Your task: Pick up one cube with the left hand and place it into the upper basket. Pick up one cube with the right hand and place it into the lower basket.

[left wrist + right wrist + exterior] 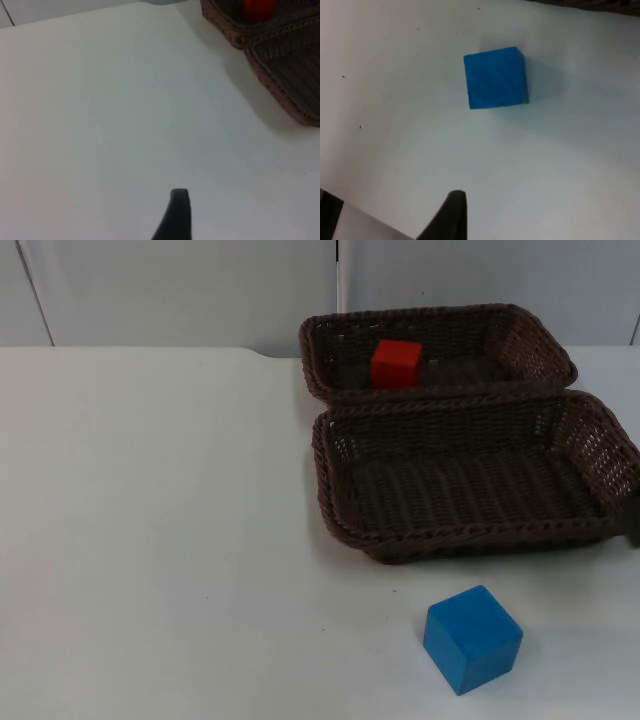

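Solid blue cube, upright, on table

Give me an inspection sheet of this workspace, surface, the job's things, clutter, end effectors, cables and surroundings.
Surface: white table, a few small dark specks.
Job's things: red cube inside upper basket; lower basket holds nothing; blue cube on the table in front of it.
Clutter: nothing seen.
End effectors: left end effector's fingertip over bare table; right end effector's fingertip near the blue cube.
Cables: nothing seen.
Surroundings: grey partition wall.
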Controlling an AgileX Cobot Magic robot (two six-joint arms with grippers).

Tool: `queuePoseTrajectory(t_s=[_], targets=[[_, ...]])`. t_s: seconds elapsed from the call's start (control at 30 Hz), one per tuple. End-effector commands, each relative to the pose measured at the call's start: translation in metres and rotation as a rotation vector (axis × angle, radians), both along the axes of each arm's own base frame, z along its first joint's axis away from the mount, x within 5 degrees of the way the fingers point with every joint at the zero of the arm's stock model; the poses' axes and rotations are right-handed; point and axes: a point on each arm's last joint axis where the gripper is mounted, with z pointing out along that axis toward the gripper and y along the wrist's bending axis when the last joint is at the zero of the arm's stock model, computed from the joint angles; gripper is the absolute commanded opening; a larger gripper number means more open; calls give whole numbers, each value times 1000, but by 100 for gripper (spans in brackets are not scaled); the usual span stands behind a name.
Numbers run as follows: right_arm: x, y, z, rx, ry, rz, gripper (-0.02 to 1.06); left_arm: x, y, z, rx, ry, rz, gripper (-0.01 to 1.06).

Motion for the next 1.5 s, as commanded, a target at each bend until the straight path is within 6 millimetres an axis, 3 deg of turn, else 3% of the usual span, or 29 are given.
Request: queuePoseTrajectory(t_s=[0.0,0.23,0.37,0.67,1.07,1.23,1.47], targets=[[2,13,-5,-32,-23,-5,105,0,0,-1,-15,-2,8,74],[-3,50,-33,-136,-15,55,105,0,0,-1,-15,-2,8,74],[-5,76,-60,-189,-16,87,105,0,0,-1,-15,-2,8,74],[2,98,-104,-224,-24,144,105,0,0,-1,-15,-2,8,74],[17,105,-113,-186,-141,157,105,0,0,-1,-15,-2,8,74],[28,96,-114,-180,-142,116,105,0,0,-1,-15,-2,8,74],[40,111,-122,-187,-151,154,105,0,-1,0,-27,-6,8,74]])
